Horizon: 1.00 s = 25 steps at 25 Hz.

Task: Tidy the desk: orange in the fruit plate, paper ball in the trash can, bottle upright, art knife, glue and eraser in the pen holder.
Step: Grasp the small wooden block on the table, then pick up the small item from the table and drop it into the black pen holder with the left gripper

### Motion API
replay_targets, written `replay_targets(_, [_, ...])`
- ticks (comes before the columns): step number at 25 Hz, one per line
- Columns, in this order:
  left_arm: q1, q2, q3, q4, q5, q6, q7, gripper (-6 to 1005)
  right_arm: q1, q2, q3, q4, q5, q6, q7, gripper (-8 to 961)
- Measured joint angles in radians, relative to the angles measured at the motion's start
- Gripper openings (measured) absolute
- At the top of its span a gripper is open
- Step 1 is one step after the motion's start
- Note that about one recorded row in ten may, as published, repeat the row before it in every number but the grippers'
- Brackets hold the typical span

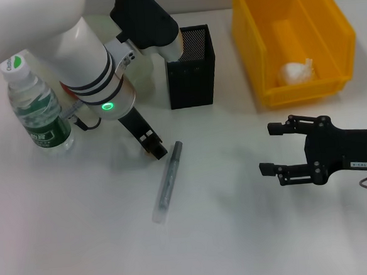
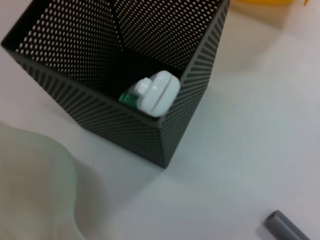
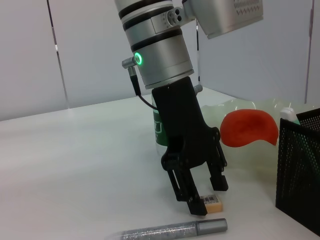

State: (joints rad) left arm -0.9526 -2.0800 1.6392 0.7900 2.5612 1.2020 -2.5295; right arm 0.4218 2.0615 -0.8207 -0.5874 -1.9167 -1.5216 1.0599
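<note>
Nearest, the art knife (image 1: 168,182) lies flat on the table (image 1: 78,245), not yet stored. The right gripper (image 1: 267,148) hovers with open fingers and holds nothing. Just behind the knife, the left gripper (image 3: 202,197) comes down over the eraser (image 3: 212,201), its fingers open around it but not closed. The bottle (image 1: 36,105) stands upright. Farther away, the glue (image 2: 154,93) is inside the pen holder (image 1: 191,66), the paper ball (image 1: 297,71) in the yellow bin (image 1: 339,26), and the orange (image 3: 249,128) on the fruit plate (image 3: 235,107).

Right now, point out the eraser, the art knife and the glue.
eraser (image 3: 212,201), right wrist view, its orange side by the left gripper's fingers.
art knife (image 1: 167,182), head view, mid-barrel.
glue (image 2: 159,93), left wrist view, its white cap.
</note>
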Motion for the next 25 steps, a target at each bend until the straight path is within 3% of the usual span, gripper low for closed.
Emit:
replay_targets(10, [0.0,0.0,0.026,-0.001,-0.01,0.007,0.011,640,0.0,0.0,0.0,-0.003,0.001,0.0,0.002,820])
replay_targets(16, [-0.001,0.0,0.027,0.001,-0.013,0.008,0.014,471,0.001,0.001,0.0,-0.003,0.001,0.0,0.003,819])
replay_targets(25, [-0.004,0.0,0.02,0.014,-0.013,0.021,0.012,448,0.002,0.002,0.0,-0.003,0.002,0.0,0.003,819])
